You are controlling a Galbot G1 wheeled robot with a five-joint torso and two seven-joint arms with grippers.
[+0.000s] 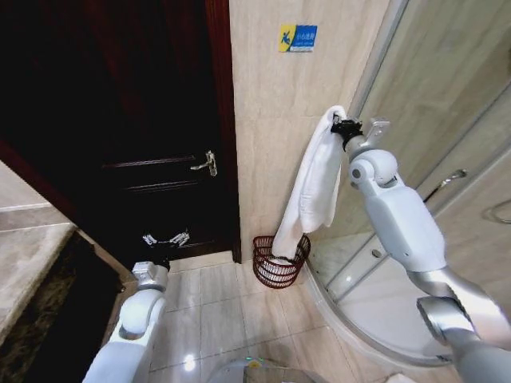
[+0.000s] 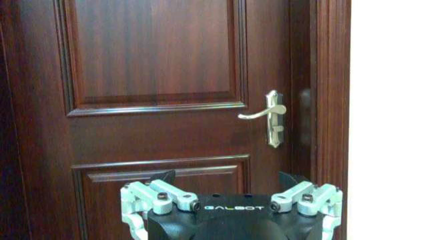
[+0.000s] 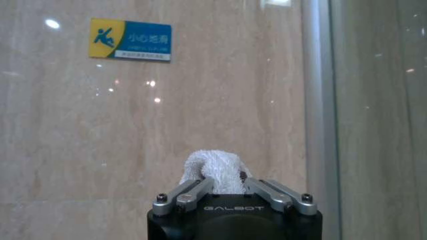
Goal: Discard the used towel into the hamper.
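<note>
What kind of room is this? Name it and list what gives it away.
Most likely a bathroom. A curved glass shower enclosure stands at the right, a wet-floor caution sign is stuck on the tiled wall, and the right gripper holds a white towel hanging over the wire hamper beside a dark wooden door.

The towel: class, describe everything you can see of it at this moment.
The towel is white, soft terry-looking cloth. The right gripper pinches its top end high against the beige wall, a bunched tuft poking between the fingers. It hangs in long limp folds, its lower end dipping inside the rim of the hamper on the floor.
</note>
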